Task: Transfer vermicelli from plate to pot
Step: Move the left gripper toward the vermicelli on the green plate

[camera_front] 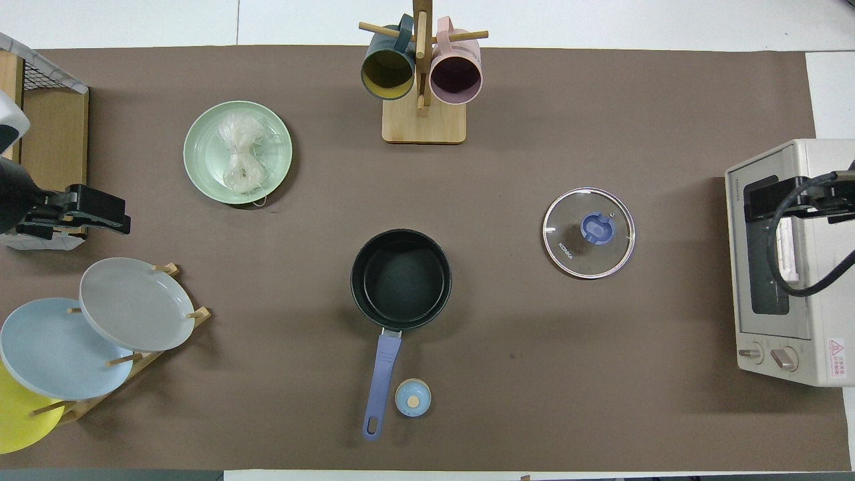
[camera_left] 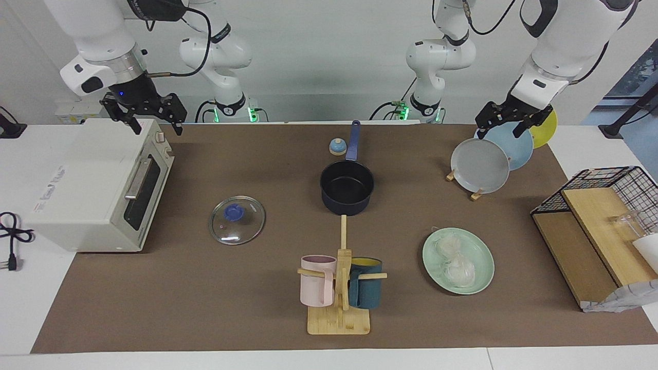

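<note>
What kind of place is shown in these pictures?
Probably a robotics lab with a mock kitchen on a table: two arms stand at a brown mat carrying a toaster oven, a pot, a mug tree and a plate rack.

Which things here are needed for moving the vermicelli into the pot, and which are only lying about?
Needed: vermicelli, mint-green plate, pot.

Lying about: glass lid, toaster oven, mug stand, pink mug, teal mug, plate rack, small bell.
</note>
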Controlling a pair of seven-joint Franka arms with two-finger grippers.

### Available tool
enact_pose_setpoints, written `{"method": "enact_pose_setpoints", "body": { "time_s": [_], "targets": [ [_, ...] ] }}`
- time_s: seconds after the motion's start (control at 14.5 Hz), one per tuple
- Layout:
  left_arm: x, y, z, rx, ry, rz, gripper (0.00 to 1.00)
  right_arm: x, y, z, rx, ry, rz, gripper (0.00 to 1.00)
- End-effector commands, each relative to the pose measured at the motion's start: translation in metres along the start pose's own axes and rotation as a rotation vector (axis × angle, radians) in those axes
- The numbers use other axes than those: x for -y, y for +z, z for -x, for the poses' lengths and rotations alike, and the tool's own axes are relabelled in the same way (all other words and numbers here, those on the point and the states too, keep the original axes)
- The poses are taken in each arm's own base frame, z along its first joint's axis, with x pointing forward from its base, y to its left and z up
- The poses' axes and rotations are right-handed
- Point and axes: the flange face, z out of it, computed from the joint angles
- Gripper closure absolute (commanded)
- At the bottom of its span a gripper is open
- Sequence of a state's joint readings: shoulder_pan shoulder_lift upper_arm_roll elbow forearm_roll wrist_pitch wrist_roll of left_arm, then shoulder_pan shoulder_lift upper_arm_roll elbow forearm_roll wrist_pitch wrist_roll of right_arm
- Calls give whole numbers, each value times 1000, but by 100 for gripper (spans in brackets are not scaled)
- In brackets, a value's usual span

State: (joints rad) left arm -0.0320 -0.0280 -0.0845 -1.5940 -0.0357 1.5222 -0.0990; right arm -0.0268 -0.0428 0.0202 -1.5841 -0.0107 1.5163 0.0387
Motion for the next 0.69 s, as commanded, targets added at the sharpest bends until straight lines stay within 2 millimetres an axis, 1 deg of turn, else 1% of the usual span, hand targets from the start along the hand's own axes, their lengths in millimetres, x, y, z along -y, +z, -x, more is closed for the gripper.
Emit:
{"method": "enact_pose_setpoints", "body": {
  "time_s": [0.0,0.14,0.21,0.28,0.41,0.55,0.62],
  "targets": [
    [-7,2,-8,-25,-4,12,0,-5,-2,1,-11,23,-8,0],
    [-16,25,-28,-11,2,40,0,-4,-2,1,-8,22,-9,0],
    [-16,40,-39,-5,1,41,0,-4,-1,2,-6,20,-9,0],
    [-18,68,-55,31,1,39,0,-2,-2,3,-6,19,-9,0],
    [-34,109,-93,19,23,48,0,0,-3,3,-8,17,-9,0],
    [-36,154,-125,8,34,53,0,-2,-1,1,-12,21,-15,0],
    [-36,173,-136,-14,41,54,0,-3,0,3,-9,26,-21,0]
  ]
}}
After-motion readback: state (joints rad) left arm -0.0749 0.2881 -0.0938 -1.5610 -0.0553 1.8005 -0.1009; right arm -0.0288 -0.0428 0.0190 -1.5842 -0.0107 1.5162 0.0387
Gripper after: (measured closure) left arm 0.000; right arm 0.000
